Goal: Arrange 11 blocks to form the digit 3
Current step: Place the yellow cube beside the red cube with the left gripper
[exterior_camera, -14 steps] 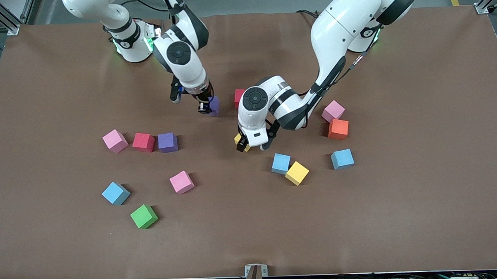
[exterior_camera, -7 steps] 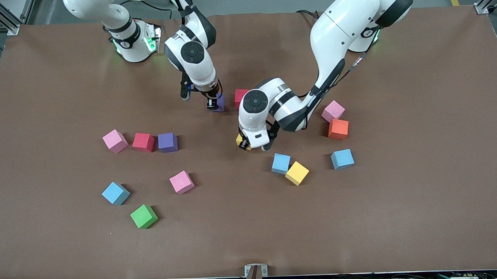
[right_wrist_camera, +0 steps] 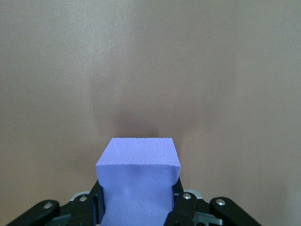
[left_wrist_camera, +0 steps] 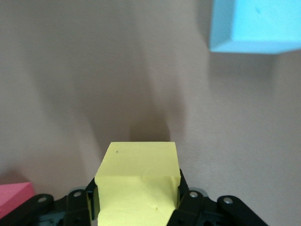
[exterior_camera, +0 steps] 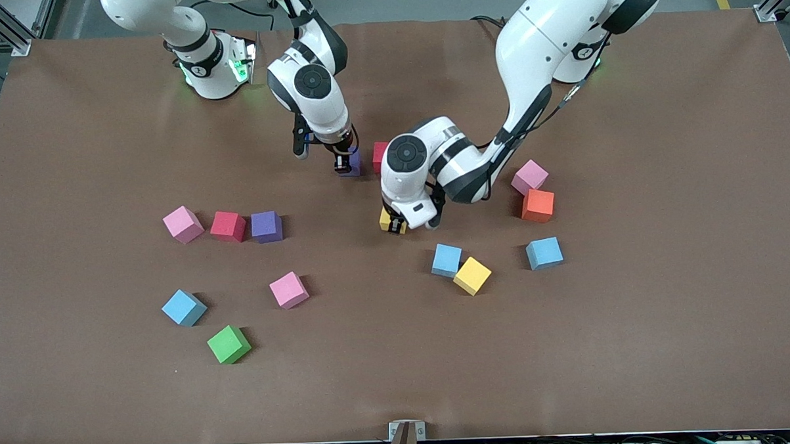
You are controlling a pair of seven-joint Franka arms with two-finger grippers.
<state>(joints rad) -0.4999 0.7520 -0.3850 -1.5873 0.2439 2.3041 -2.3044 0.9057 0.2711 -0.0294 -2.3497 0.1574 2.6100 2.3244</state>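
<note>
My left pincer (exterior_camera: pixel 395 226) is clamped on a yellow cube (left_wrist_camera: pixel 137 183); in the left wrist view both fingers (left_wrist_camera: pixel 89 200) press into its sides and dent the foam. From the front camera the cube's yellow corner (exterior_camera: pixel 386 219) peeks out under the wrist, near the middle of the surface (exterior_camera: pixel 668 337). Whether it touches the surface I cannot tell.

My right pincer (exterior_camera: pixel 344 163) is closed on a purple cube (right_wrist_camera: pixel 137 181), its fingers (right_wrist_camera: pixel 96 202) squeezing both flanks. That cube sits just beside a red cube (exterior_camera: pixel 379 154), which is half hidden by the left arm.

Moving outward, a light blue cube (exterior_camera: pixel 447 259) and a second yellow cube (exterior_camera: pixel 472 275) touch at a corner, nearer to the front camera than the left pincer. Toward the left arm's end lie another light blue cube (exterior_camera: pixel 544 253), an orange cube (exterior_camera: pixel 538 205) and a pink cube (exterior_camera: pixel 529 176) touching it.

Toward the right arm's end, a pink cube (exterior_camera: pixel 183 224), a red cube (exterior_camera: pixel 227 226) and a purple cube (exterior_camera: pixel 266 226) form a row, the last two close together. Nearer to the front camera than that row are a pink cube (exterior_camera: pixel 288 289), a light blue cube (exterior_camera: pixel 184 307) and a green cube (exterior_camera: pixel 228 344), each apart from the others.
</note>
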